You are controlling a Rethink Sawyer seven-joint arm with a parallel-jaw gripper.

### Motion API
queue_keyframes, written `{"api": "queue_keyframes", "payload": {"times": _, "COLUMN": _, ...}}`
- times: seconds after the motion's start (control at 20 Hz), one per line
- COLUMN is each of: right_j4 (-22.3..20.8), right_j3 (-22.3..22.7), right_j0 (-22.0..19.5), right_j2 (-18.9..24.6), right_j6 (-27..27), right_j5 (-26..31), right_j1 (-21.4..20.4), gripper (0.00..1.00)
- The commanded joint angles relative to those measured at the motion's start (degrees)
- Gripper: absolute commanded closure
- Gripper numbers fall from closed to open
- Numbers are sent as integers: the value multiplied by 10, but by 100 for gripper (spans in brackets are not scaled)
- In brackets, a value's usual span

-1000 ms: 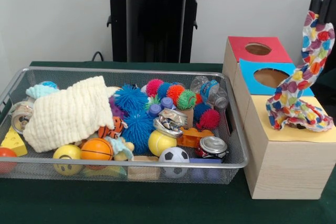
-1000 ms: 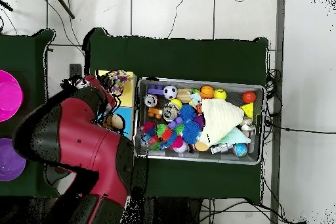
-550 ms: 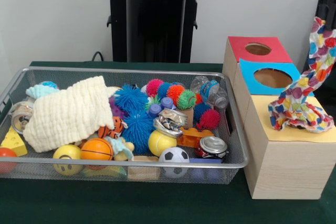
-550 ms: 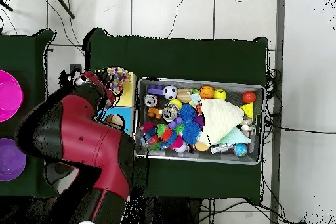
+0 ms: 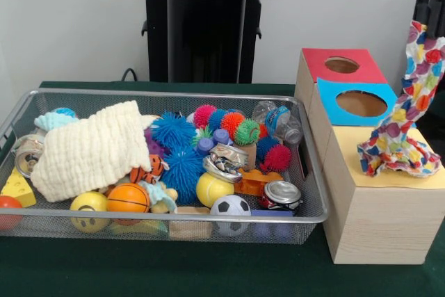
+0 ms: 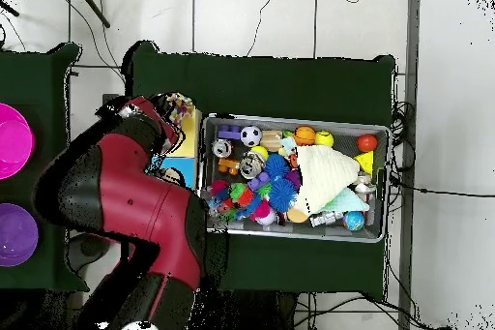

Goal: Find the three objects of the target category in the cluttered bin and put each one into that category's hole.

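One spotted cloth (image 5: 407,113) you see hanging from the gripper (image 5: 425,19) at two o'clock, its lower end bunched on the yellow box top (image 5: 389,172), fingers closed on it, bin (image 5: 306,172) at nine o'clock.

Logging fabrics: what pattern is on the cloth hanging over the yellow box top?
White cloth with multicoloured spots; clearest in the front view.

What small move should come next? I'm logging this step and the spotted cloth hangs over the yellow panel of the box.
Probably lower the cloth further. Its top is held up at the picture's edge while its bottom is bunched on the yellow panel of the box. No hole shows there; the cloth seems to cover it. The gripper is closed on the cloth.
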Motion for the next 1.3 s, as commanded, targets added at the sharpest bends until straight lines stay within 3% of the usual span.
{"api": "queue_keyframes", "payload": {"times": 0.05, "right_j4": -10, "right_j3": 77, "right_j0": -41, "right_j2": 104, "right_j6": 82, "right_j5": -29, "right_j1": -6, "gripper": 100}}
{"api": "queue_keyframes", "payload": {"times": 0.8, "right_j4": -26, "right_j3": 111, "right_j0": -64, "right_j2": 138, "right_j6": 77, "right_j5": -26, "right_j1": -25, "gripper": 100}}
{"api": "queue_keyframes", "payload": {"times": 1.0, "right_j4": -24, "right_j3": 141, "right_j0": -105, "right_j2": 193, "right_j6": 24, "right_j5": 43, "right_j1": -58, "gripper": 100}}
{"api": "queue_keyframes", "payload": {"times": 1.05, "right_j4": -11, "right_j3": 163, "right_j0": -131, "right_j2": 231, "right_j6": 3, "right_j5": 58, "right_j1": -75, "gripper": 100}}
{"api": "queue_keyframes", "payload": {"times": 1.15, "right_j4": -20, "right_j3": 164, "right_j0": -131, "right_j2": 230, "right_j6": 13, "right_j5": 58, "right_j1": -78, "gripper": 100}}
{"api": "queue_keyframes", "payload": {"times": 1.3, "right_j4": -23, "right_j3": 189, "right_j0": -161, "right_j2": 274, "right_j6": -1, "right_j5": 45, "right_j1": -96, "gripper": 100}}
